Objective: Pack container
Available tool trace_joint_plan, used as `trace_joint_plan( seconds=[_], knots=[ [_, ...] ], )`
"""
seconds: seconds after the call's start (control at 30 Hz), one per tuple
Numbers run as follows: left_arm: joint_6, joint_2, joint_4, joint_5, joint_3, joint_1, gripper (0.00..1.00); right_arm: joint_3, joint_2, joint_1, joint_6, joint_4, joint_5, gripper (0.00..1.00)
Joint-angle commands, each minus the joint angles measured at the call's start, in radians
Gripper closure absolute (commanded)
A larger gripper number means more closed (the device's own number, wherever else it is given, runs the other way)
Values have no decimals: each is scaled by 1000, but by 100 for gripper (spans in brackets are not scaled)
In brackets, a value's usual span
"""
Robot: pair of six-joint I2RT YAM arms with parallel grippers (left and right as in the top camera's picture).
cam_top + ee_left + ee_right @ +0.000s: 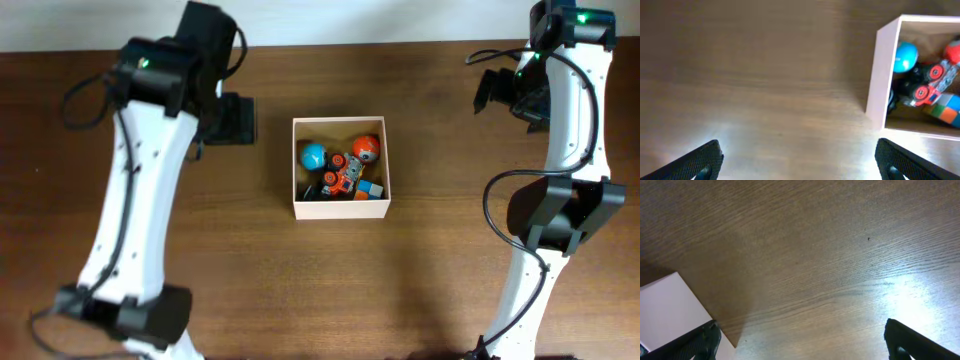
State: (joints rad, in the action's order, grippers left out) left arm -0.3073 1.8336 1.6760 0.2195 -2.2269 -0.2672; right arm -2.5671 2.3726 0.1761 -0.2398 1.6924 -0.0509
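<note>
The container [340,211] is a square white box with a tan inside, at the middle of the table. In it lie a blue ball [314,156], an orange-red ball [366,150], an orange wheeled toy [343,178] and a coloured block [373,189]. My left gripper [235,118] is open and empty, above bare wood left of the box. In the left wrist view [800,167] the box wall [882,75] is at the right. My right gripper [500,92] is open and empty, well to the right of the box. In the right wrist view [802,342] a white corner of the box [670,310] shows at lower left.
The brown wooden table [450,260] reaches a pale strip along its back edge [400,20]. Both white arms rise from bases at the front left [130,310] and front right [520,300]. No loose toys show outside the box.
</note>
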Motion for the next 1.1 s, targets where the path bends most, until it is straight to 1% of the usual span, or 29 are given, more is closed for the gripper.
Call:
trace_joint_plan(
  seconds=[0.0, 0.13, 0.2, 0.3, 0.4, 0.53, 0.63, 0.73, 1.07],
  knots=[
    [-50, -145, -25, 43, 146, 2, 1, 3, -8, 1, -8, 2, -6, 1],
    [-64, -351, -146, 43, 426, 2, 1, 3, -8, 1, -8, 2, -5, 1],
    [-71, -458, -235, 41, 567, 2, 1, 3, -8, 1, -8, 2, -6, 1],
    [-75, -645, -417, 11, 788, 2, 1, 3, -8, 1, -8, 2, -6, 2],
    [-75, -777, -568, -28, 944, 2, 1, 3, -8, 1, -8, 2, -6, 1],
    [-81, -895, -686, -28, 1123, 2, 1, 3, -8, 1, -8, 2, -6, 1],
    [-127, -926, -700, -28, 1203, 2, 1, 3, -8, 1, -8, 2, -5, 1],
    [-130, -920, -698, -29, 1242, 2, 1, 3, -8, 1, -8, 2, -6, 1],
    [-130, -859, -696, -29, 1252, 2, 1, 3, -8, 1, -8, 2, -6, 1]
  ],
)
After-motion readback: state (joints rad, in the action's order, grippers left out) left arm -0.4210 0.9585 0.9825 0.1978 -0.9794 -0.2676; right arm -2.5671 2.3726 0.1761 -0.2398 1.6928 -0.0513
